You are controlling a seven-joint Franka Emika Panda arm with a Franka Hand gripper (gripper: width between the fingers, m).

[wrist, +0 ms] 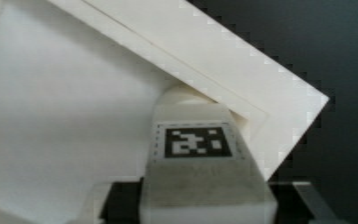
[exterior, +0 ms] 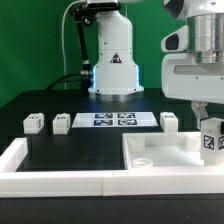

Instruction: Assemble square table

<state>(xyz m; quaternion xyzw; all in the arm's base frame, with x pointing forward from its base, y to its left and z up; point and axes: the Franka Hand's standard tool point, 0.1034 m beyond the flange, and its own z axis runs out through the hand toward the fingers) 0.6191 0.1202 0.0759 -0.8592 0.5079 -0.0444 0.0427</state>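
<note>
The square table's top (exterior: 165, 150) is a flat white slab lying at the front on the exterior view's right; in the wrist view the table top (wrist: 87, 90) fills most of the picture. My gripper (exterior: 206, 118) hangs over its right corner, opening around a white tagged leg (exterior: 212, 140). In the wrist view the leg (wrist: 194, 150) stands between the dark fingers (wrist: 126, 200) of the gripper (wrist: 202, 205), its far end at the slab's corner. I cannot tell whether the leg's end touches the slab. Three more legs (exterior: 33, 122) (exterior: 60, 123) (exterior: 170, 120) lie on the black surface.
The marker board (exterior: 112, 120) lies flat between the loose legs, in front of the robot's base (exterior: 115, 70). A long white rail (exterior: 60, 180) borders the black surface along the front and the exterior view's left.
</note>
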